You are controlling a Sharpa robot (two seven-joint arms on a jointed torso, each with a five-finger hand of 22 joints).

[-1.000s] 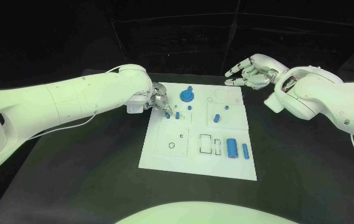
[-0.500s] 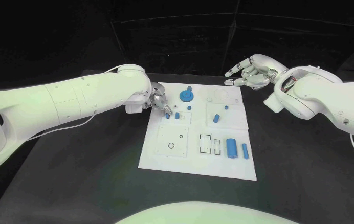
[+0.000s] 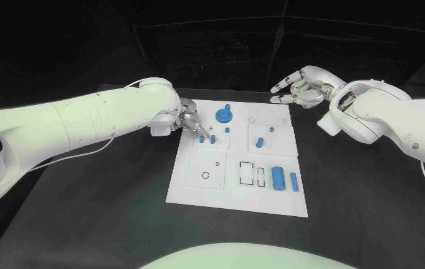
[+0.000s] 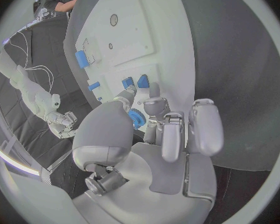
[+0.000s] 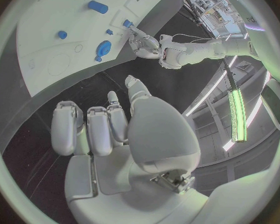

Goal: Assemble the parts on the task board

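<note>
Black table (image 3: 106, 220) bearing the white task board (image 3: 212, 189) at its centre, long edges running away from the robot; bare tabletop lies along the board's left, right and near edges. Left hand (image 3: 190, 120) at the board's far-left edge, fingertips (image 4: 129, 90) down at a small blue peg (image 3: 202, 139) standing beside a second peg (image 3: 214, 138); whether the peg is actually pinched cannot be told. Right hand (image 3: 300, 89) raised beyond the board's far-right corner, well apart from every part, fingers partly curled and spread, holding nothing. Parts on the board, by size: round blue disc with a knob (image 3: 225, 115) near the far edge; blue cylinder (image 3: 278, 178) lying near the right edge, a slimmer blue bar (image 3: 294, 181) just beside it; short peg (image 3: 260, 142) mid-board; smaller studs (image 3: 271, 129) farther back. The near-left quarter holds a raised square plate with two round holes.
</note>
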